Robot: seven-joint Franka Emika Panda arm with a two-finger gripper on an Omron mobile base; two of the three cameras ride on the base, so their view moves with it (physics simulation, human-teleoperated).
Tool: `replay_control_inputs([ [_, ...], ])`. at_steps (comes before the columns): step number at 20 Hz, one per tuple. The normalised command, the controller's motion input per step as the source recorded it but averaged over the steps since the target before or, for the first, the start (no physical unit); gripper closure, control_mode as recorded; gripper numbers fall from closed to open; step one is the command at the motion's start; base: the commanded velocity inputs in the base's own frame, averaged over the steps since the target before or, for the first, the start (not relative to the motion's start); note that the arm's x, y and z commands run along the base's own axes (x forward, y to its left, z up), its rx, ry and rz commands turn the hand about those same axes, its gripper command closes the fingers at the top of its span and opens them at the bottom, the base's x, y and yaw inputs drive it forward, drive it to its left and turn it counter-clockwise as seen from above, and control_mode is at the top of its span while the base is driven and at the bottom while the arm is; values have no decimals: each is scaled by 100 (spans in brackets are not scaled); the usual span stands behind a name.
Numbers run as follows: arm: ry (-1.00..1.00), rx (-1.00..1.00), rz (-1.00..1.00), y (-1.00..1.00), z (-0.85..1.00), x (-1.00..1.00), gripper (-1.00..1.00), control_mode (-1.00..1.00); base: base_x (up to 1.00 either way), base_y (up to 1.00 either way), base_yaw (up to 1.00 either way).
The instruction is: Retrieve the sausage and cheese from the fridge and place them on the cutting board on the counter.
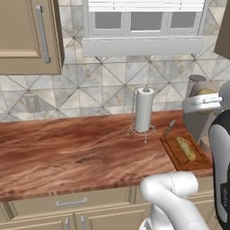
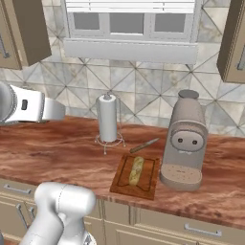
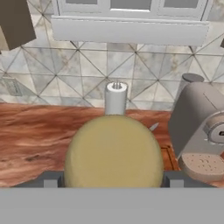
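Cheese [image 3: 113, 151], a round yellow wheel, sits clamped between the tool's [image 3: 113, 183] fingers, above the tabletop [image 1: 67, 152]. Sausage [image 2: 136, 170] already lies on the cutting board [image 2: 122, 182]. Lower the cheese onto bare board beside the sausage, clear of the coffee machine [image 2: 184, 143], before releasing.

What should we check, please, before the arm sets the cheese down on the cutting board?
1. Cheese held between the fingers: ok, it sits in the gripper.
2. Sausage already on the cutting board: ok.
3. Free room on the board beside the sausage: ok, bare wood on both sides.
4. Knife off the board: ok, it lies behind it on the counter.
5. Coffee machine close to the board's right edge: cannot tell whether clearance suffices.
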Motion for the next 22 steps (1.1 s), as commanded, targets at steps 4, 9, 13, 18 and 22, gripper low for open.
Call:
replay_control_inputs([
  [4, 0, 0, 0, 0, 0, 0, 100, 100, 10, -24, 1],
  [9, 0, 0, 0, 0, 0, 0, 100, 100, 16, 0, 0],
  [13, 0, 0, 0, 0, 0, 0, 100, 100, 46, -6, 0],
  [18, 29, 0, 0, -38, -47, 45, 100, -100, 0, 0, 0],
  [22, 29, 0, 0, -36, -58, 33, 100, -100, 0, 0, 0],
])
